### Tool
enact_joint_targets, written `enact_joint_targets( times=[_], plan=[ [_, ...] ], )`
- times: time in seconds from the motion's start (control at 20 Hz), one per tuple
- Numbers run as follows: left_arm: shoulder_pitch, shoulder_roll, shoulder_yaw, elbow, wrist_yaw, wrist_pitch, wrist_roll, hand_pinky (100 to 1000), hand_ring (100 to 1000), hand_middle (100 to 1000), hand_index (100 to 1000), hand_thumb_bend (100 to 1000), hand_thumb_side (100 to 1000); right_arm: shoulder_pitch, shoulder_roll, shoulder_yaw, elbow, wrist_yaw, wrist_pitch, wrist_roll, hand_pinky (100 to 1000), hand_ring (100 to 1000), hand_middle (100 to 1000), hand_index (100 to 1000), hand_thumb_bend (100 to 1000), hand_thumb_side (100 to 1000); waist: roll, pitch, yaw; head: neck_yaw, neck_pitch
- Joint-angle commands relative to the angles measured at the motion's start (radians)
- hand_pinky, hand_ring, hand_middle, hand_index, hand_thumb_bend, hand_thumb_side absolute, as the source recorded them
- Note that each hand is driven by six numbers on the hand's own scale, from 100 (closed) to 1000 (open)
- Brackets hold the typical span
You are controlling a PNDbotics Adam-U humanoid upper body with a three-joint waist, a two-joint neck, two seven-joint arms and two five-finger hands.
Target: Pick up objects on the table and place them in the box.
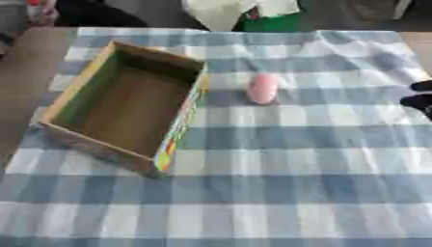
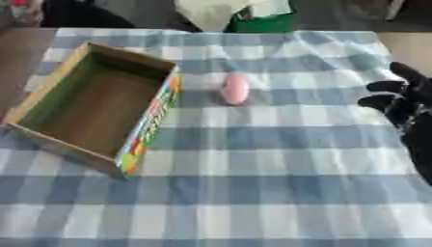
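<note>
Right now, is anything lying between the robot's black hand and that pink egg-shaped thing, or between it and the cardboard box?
Nothing visible. Only bare blue-and-white checked cloth separates the right hand from the pink oval object, and the object from the open cardboard box.

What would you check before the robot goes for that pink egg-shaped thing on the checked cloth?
1. Pink egg-shaped object lies free on the blue checked cloth: ok.
2. Open cardboard box looks empty, with room inside: ok.
3. Right hand holds nothing, fingers relaxed: ok.
4. Path from right hand to the pink object is unblocked: ok.
5. Pink object stands apart from the box's wall: ok.
6. Left hand's position: cannot tell, not in view.
</note>
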Motion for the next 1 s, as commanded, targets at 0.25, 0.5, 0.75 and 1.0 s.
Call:
enact_joint_targets(
  times=[0.25, 0.5, 0.75, 1.0],
  plan=[
    [-0.006, 0.006, 0.01, -0.017, -0.006, -0.004, -0.009, 497, 387, 645, 765, 183, 561, -0.009, -0.027, -0.009, -0.016, 0.009, -0.009, 0.007, 876, 710, 731, 957, 100, 950, 0.004, -0.002, 0.002, 0.002, -0.027],
    [-0.004, 0.001, 0.011, -0.017, -0.006, -0.006, -0.014, 498, 386, 646, 765, 186, 560, -0.015, -0.037, -0.008, -0.015, 0.014, -0.016, 0.013, 881, 726, 745, 961, 100, 970, 0.008, 0.008, 0.0, 0.001, -0.035],
    [-0.004, -0.001, 0.009, -0.017, -0.005, -0.006, -0.02, 499, 386, 647, 765, 187, 560, -0.07, -0.101, 0.008, -0.013, 0.034, -0.058, 0.014, 886, 756, 769, 962, 100, 1000, 0.008, 0.015, 0.003, -0.003, -0.043],
    [-0.002, -0.003, 0.006, -0.017, -0.003, -0.005, -0.026, 499, 386, 647, 765, 187, 560, -0.177, -0.182, 0.038, 0.008, 0.095, -0.126, -0.008, 874, 778, 791, 963, 175, 1000, 0.008, 0.016, 0.01, -0.011, -0.049]
  ],
)
